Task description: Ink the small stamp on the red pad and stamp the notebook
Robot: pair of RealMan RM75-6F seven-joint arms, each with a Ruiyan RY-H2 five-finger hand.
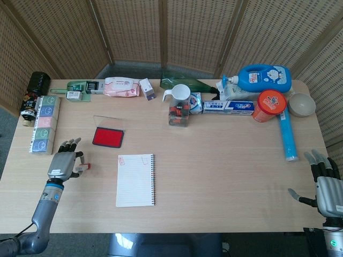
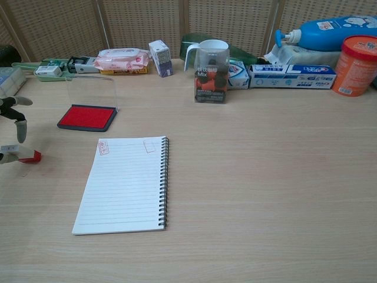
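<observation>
Grey left hand pinches the stamp low over the table, left of the notebook and nearer than the red pad. Right hand, fingers spread, holds nothing at the near right corner.

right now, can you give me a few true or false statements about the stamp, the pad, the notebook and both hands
1. The left hand holds the small stamp in its fingers. True.
2. The red pad has its lid closed. False: the clear lid stands open behind it.
3. The notebook already shows a red mark at its top left corner. True.
4. The right hand rests on the notebook. False: it is at the table's far right edge, holding nothing.
5. The stamp is pressed on the pad. False: it is off to the pad's left, nearer the robot.
</observation>
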